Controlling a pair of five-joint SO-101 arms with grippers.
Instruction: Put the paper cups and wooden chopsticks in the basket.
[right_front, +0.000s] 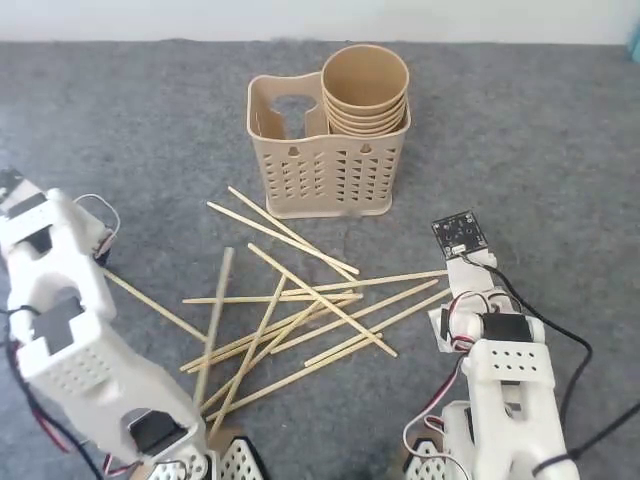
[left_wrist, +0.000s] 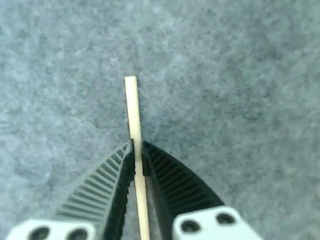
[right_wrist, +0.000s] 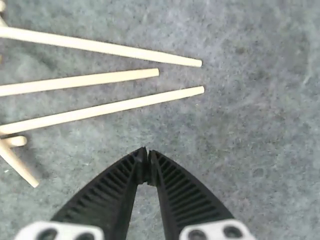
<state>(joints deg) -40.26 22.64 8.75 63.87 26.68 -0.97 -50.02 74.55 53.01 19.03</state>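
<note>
Chopsticks (right_front: 320, 295) sprawl on the worktop (right_front: 540, 150) before the basket (right_front: 300, 190), cups (right_front: 365, 80) already inside. Left tool (left_wrist: 137, 146) pinches one chopstick (left_wrist: 132, 105) lengthwise; right tool (right_wrist: 147, 152) is closed empty, other chopstick ends just ahead.

Grey, felt-like counter (right_front: 540, 130) under soft, even light. Beyond the counter's far edge runs a pale wall (right_front: 200, 18).
</note>
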